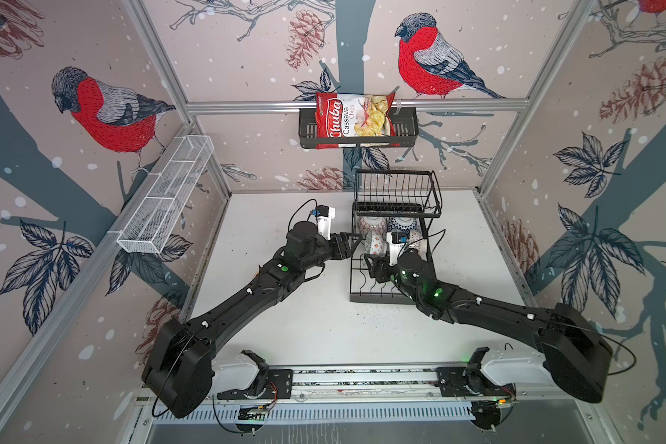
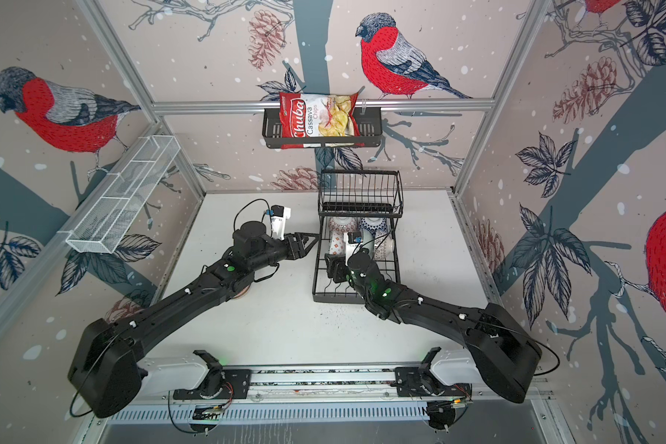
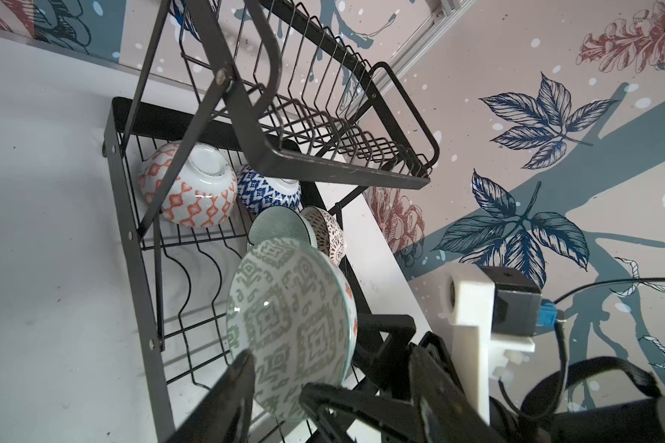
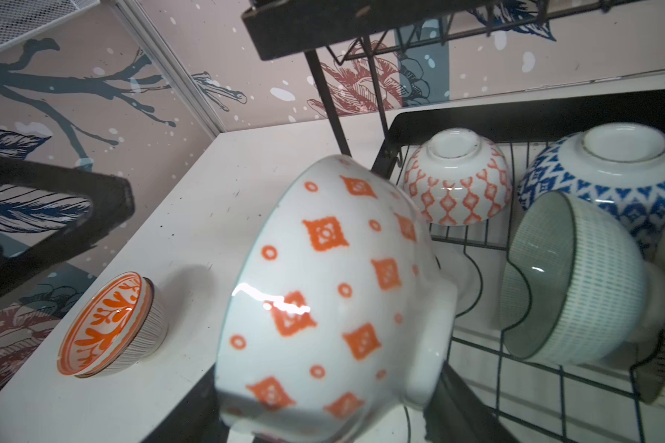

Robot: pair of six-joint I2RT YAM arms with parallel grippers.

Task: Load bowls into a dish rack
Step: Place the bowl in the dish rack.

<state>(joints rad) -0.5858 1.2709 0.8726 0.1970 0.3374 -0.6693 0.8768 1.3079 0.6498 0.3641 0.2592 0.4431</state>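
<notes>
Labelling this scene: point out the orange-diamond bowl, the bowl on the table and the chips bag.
orange-diamond bowl (image 4: 323, 276): right wrist view, patterned outer wall.
bowl on the table (image 4: 102, 326): right wrist view, orange inside.
chips bag (image 1: 352, 119): a top view, front panel.

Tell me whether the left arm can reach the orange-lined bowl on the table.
Probably yes: its hand is open, and the bowl sits on the table under that arm's forearm, so it must retract.

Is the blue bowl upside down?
Yes, upside down. The blue bowl sits in the dish rack with its white base ring facing up.
</notes>
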